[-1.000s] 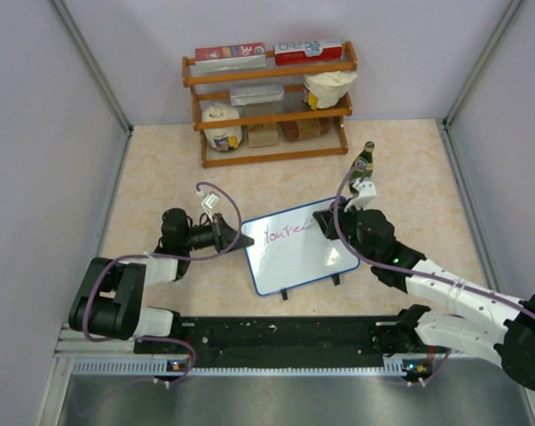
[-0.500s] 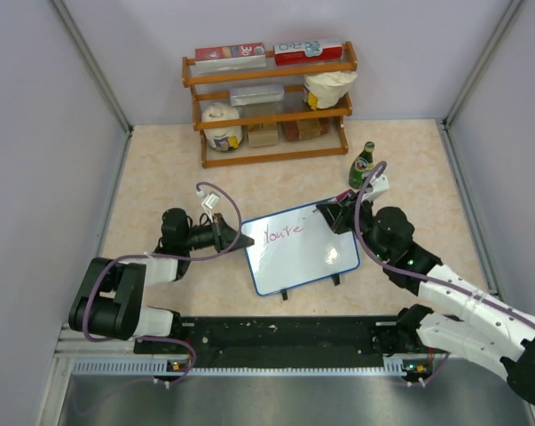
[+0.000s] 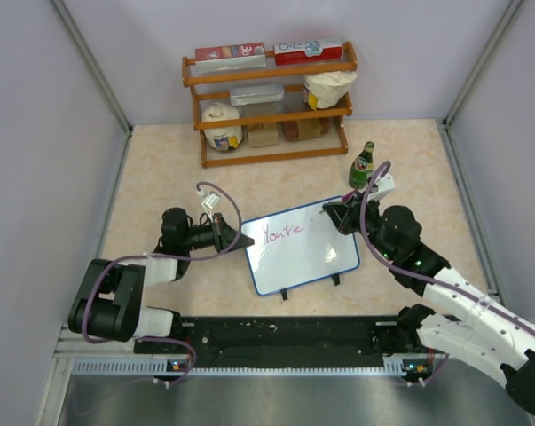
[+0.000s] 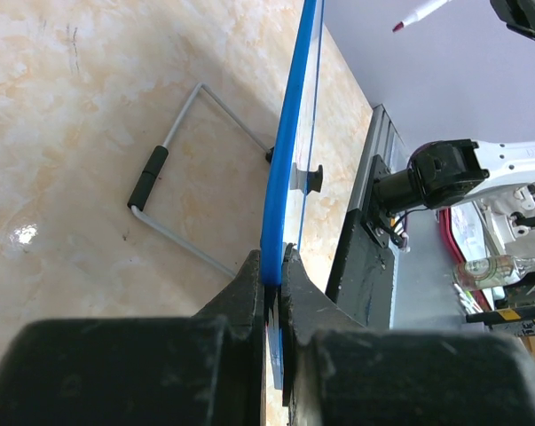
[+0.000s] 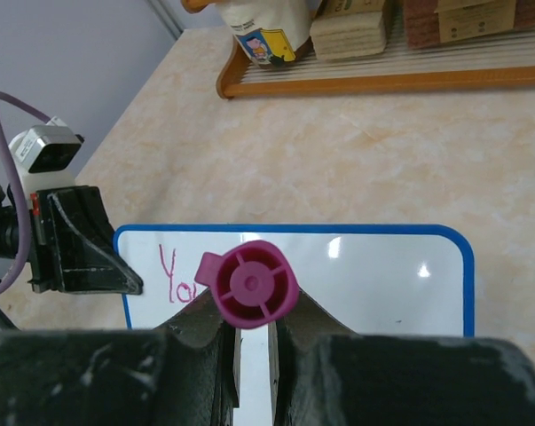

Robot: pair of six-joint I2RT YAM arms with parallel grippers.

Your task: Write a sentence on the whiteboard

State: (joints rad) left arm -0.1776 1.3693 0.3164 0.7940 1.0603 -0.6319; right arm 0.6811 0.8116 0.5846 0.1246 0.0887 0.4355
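Lilac walls (image 3: 36, 133) are enclosing the beige marbled tabletop (image 3: 161, 169); my left gripper (image 4: 273, 266) is clamping the blue-framed white whiteboard (image 3: 295, 256), my right gripper (image 5: 254, 333) a magenta-capped marker (image 5: 249, 284).

The left arm (image 3: 152, 266) is laid low over the table, with its forearm extended toward the centre. The left gripper (image 3: 239, 237) is closed; in the left wrist view both fingers (image 4: 249, 293) are seen pinched flat on the blue edge of the whiteboard (image 3: 302, 257). The right arm (image 3: 453, 293) is extended diagonally forward and inward from its base, with the wrist turned toward the centre. The right gripper (image 3: 338, 216) is closed on a marker (image 5: 252, 284), which is clamped between both fingers with its magenta end facing the right wrist camera.
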